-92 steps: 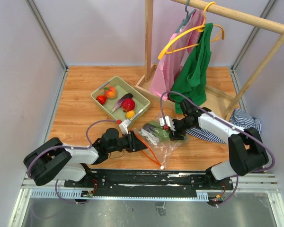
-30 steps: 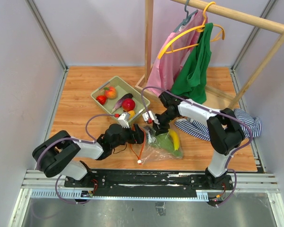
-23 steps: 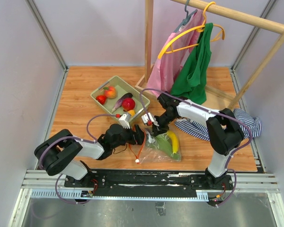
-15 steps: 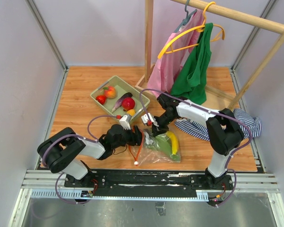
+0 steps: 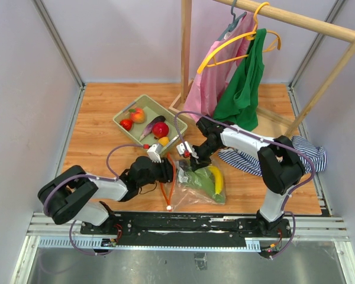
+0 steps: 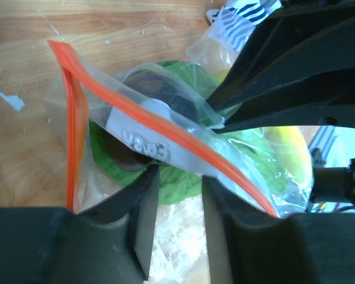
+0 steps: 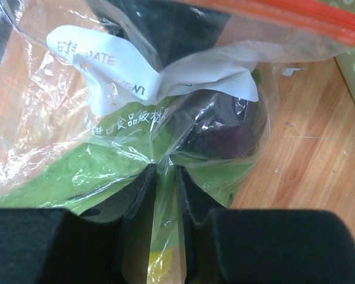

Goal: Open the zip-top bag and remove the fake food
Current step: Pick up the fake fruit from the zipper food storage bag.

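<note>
Wooden table [image 5: 94, 118]: green basket [image 5: 125, 132] rear-left, zip-top bag [image 5: 195, 190] front-centre, striped cloth [image 5: 307, 151] (perhaps shirt) right, rack base [image 5: 180, 110] behind.

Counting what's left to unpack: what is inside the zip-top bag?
Inside the zip-top bag: a yellow banana, a green leafy piece, and a dark purple rounded item. Anything beneath those is hidden by crinkled plastic and the label.

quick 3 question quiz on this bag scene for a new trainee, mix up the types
1. True or false: the banana is inside the bag.
2. What does the right tool pinch? A bag film, B a cup, C nothing.
3. What colour is the bag's zip strip?

Key: 1 true; 2 A; 3 orange-red.
</note>
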Controlling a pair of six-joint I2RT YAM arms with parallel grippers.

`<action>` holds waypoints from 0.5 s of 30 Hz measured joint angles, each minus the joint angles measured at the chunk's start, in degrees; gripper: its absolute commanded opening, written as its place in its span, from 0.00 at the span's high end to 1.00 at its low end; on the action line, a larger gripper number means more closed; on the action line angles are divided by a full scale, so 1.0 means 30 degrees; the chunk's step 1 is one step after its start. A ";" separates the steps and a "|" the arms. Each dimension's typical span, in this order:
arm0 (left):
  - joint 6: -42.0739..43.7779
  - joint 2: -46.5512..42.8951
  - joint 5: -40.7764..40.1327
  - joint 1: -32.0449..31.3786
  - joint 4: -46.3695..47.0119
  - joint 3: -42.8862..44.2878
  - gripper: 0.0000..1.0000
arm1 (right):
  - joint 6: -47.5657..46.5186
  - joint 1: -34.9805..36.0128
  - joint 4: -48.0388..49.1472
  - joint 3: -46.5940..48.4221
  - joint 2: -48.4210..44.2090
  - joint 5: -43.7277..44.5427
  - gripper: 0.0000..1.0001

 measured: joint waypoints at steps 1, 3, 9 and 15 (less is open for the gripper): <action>0.0036 -0.0306 0.0015 0.0000 0.0007 -0.0146 0.50 | 0.0022 0.0000 0.0000 0.0000 0.0000 0.0000 0.74; 0.0073 -0.0947 0.0036 0.0000 0.0022 -0.0517 0.47 | 0.0073 0.0000 -0.0007 0.0000 0.0000 -0.0036 0.68; 0.0430 -0.2681 0.0138 0.0000 -0.0452 -0.1377 0.58 | -0.0219 0.0029 -0.0197 -0.0044 -0.0437 -0.0554 0.44; 0.1078 -0.3723 0.0153 0.0000 -0.1741 -0.1392 0.68 | -0.1559 0.0029 -0.0372 -0.0087 -0.1515 -0.1384 0.26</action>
